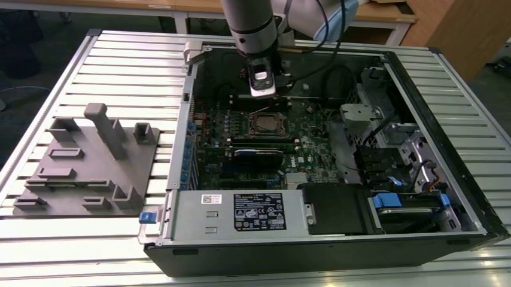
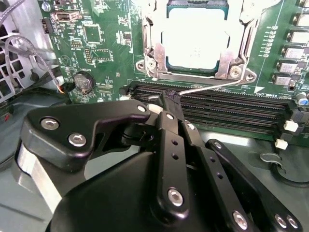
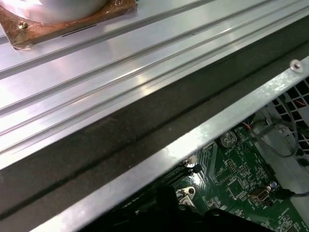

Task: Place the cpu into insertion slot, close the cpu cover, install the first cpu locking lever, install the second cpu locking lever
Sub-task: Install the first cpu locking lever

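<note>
Slatted metal bench (image 1: 119,54) w/ open PC case (image 1: 447,119) on it; gripper (image 2: 169,99) fingers pinched together at thin lever wire (image 2: 212,86) just beside closed cpu cover (image 2: 231,55), cpu (image 2: 193,41) seated in slot, so wire could slip off the tips & spring back.

Gripper (image 2: 169,99) sits low inside the open computer case (image 1: 447,89), fingertips together at the memory slots (image 2: 217,113) just beside the insertion slot (image 2: 195,41). A locking lever (image 2: 207,87) juts beside them. Drive cage (image 1: 399,149) and power supply (image 1: 248,209) crowd the sides; above the board is open.
</note>
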You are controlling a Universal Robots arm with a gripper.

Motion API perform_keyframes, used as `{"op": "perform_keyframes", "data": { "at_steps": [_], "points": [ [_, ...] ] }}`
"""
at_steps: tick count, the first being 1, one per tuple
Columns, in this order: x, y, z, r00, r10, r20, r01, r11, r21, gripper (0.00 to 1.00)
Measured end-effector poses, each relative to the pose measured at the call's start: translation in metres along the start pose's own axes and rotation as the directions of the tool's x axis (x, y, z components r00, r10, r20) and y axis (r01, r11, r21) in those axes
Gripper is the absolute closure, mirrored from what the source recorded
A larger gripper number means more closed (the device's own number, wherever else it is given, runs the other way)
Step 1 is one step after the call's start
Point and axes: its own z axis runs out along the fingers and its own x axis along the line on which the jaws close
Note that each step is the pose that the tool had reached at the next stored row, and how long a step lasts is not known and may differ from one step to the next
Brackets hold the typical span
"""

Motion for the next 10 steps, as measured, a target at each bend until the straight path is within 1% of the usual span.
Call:
{"op": "perform_keyframes", "data": {
  "at_steps": [4,10],
  "points": [
    [0.0016,0.0004,0.0034,0.9999,0.014,0.0036,-0.014,0.9999,0.003,0.9],
    [0.0047,0.0021,0.006,0.9996,0.027,0.0073,-0.027,0.9996,0.0058,0.9]
  ]
}}
